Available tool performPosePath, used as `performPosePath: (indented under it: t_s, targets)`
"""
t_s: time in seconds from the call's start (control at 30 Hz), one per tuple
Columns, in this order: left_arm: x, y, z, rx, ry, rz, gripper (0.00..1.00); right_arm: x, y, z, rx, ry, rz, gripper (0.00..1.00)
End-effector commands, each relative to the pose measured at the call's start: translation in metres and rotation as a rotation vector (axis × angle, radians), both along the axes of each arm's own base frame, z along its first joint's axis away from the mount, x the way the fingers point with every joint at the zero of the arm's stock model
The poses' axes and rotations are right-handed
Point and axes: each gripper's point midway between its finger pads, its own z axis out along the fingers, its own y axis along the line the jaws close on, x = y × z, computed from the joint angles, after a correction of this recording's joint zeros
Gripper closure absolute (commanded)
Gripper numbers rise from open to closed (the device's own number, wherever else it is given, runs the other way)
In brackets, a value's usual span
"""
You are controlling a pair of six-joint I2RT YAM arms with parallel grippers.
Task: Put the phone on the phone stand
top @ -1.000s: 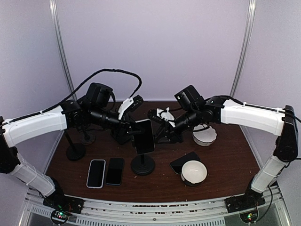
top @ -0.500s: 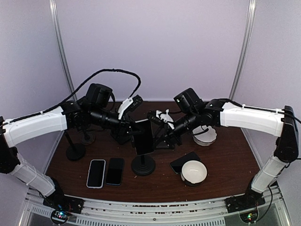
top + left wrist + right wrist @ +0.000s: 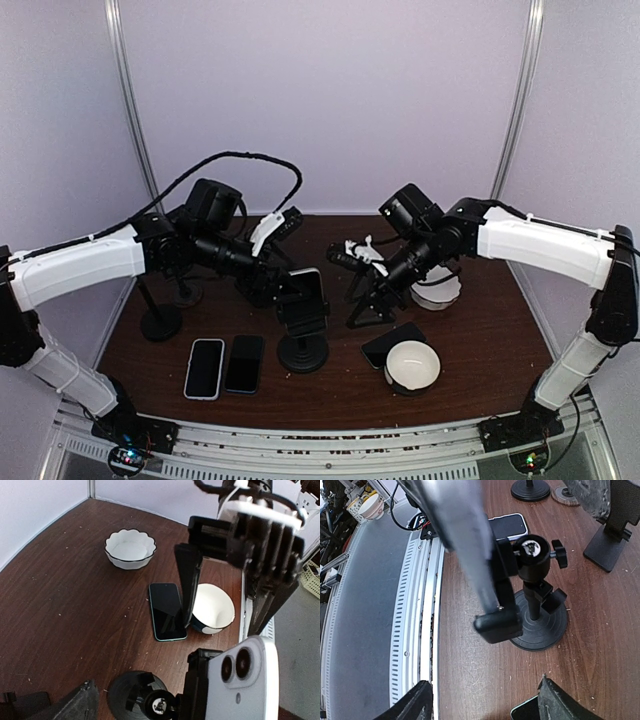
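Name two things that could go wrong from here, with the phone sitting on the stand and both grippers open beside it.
1. The phone sits tilted on the stand. If it is not fully seated, it may slip or tip out.
2. The left gripper and right gripper are close on either side of the phone. A careless pull-back could knock the phone or topple the stand.

Brown wooden table point(image 3: 500, 330) bearing two white bowls point(image 3: 436, 288) point(image 3: 412, 365), three flat phones point(image 3: 204, 368) point(image 3: 244, 363) point(image 3: 392, 343) and black stands point(image 3: 303, 352) point(image 3: 160, 322)
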Motion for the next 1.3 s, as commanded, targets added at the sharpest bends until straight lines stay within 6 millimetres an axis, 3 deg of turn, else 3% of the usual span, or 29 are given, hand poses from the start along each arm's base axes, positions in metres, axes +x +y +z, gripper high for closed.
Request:
performPosePath:
  t_s: [0.0,0.23,0.33,0.43,0.77,0.83,0.93,1.07,1.27]
  targets:
    - [0.004,0.01,0.043,-0.035,-0.132,0.041,0.02,-0.001,-0.006,0.029,-0.01,-0.085,0.043,0.26]
    - [-0.01,0.041,0.082,-0.071,-0.266,0.086,0.02,0.002,0.016,0.05,-0.009,-0.163,0.058,0.29]
    - [0.016,0.068,0.096,-0.082,-0.333,0.323,0.02,0.001,0.032,0.059,0.008,-0.149,0.077,0.35]
    - [0.02,0.085,0.107,-0.128,-0.386,0.417,0.02,0.002,0.046,0.061,0.015,-0.14,0.097,0.43]
    - [0.011,0.089,0.104,-0.167,-0.374,0.414,0.05,-0.008,0.059,0.071,0.068,-0.077,0.156,0.92]
    - [0.01,0.088,0.103,-0.172,-0.377,0.4,0.06,-0.007,0.059,0.072,0.069,-0.08,0.153,0.99]
    - [0.011,0.087,0.103,-0.175,-0.391,0.396,0.07,-0.002,0.057,0.072,0.069,-0.081,0.141,1.0]
    - [0.011,0.089,0.107,-0.19,-0.421,0.402,0.07,0.019,0.05,0.08,0.072,-0.126,0.084,1.0]
    - [0.007,0.088,0.107,-0.209,-0.433,0.383,0.07,0.083,0.023,0.108,0.099,-0.23,-0.097,1.0]
